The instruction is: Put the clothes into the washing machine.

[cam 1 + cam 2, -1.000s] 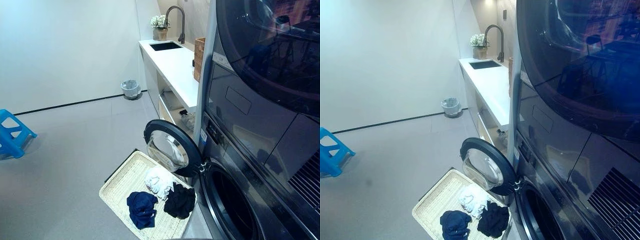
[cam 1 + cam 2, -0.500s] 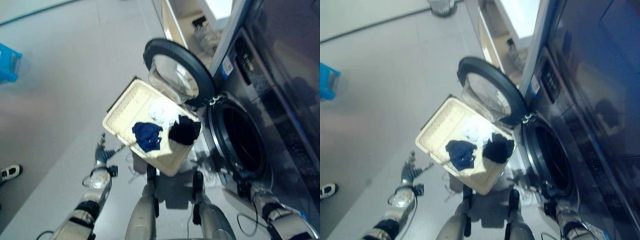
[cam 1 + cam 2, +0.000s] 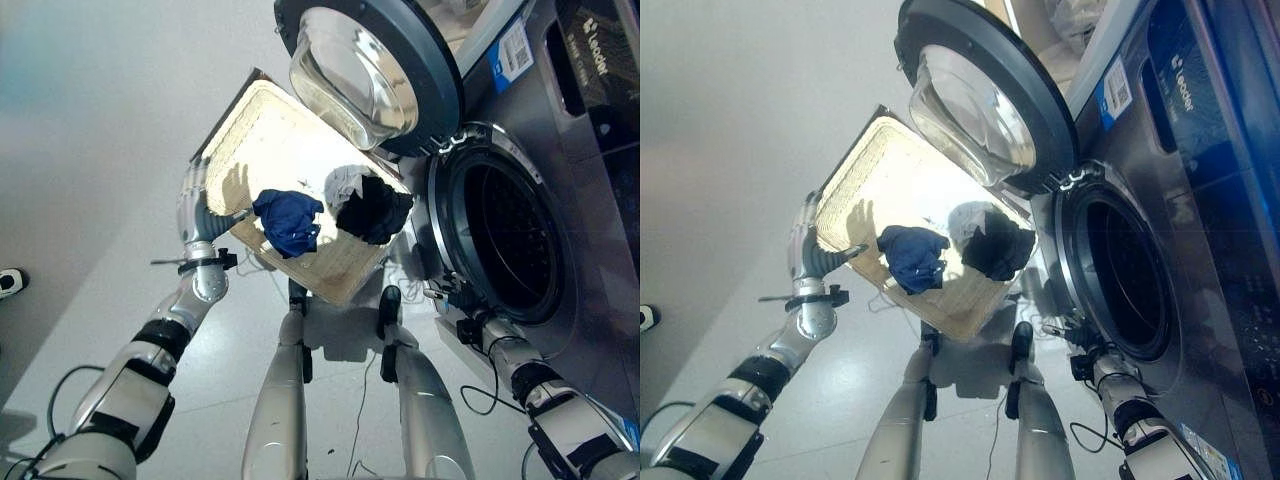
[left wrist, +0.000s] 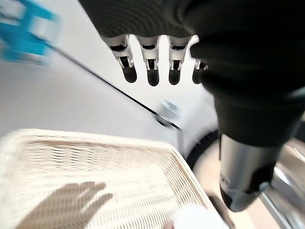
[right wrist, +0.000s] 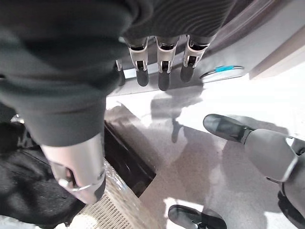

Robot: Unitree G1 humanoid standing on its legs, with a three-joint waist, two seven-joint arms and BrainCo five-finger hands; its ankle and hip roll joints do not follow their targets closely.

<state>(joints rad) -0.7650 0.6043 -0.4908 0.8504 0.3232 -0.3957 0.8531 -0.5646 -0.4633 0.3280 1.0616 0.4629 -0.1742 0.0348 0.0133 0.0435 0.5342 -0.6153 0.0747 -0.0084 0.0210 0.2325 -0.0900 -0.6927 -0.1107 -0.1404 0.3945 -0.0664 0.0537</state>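
A pale woven basket (image 3: 255,130) lies on the floor before the washing machine. In it are a navy cloth (image 3: 290,221), a black cloth (image 3: 373,209) and a white cloth (image 3: 342,183) partly under the black one. My left hand (image 3: 200,222) hovers at the basket's left rim, open, with fingers (image 4: 152,67) straight above the weave (image 4: 95,176). My right hand (image 3: 451,298) hangs low by the machine's front, below the dark drum opening (image 3: 510,240), open and empty, its fingers (image 5: 162,62) straight. The black cloth (image 5: 28,191) lies away from its thumb.
The machine's round door (image 3: 362,70) stands swung open over the basket's far end. A person's shoe (image 3: 8,283) shows at the left edge. Grey floor spreads to the left of the basket.
The camera has tipped further down. My left hand has come up from the floor side to the basket's left rim. The clothes lie as before.
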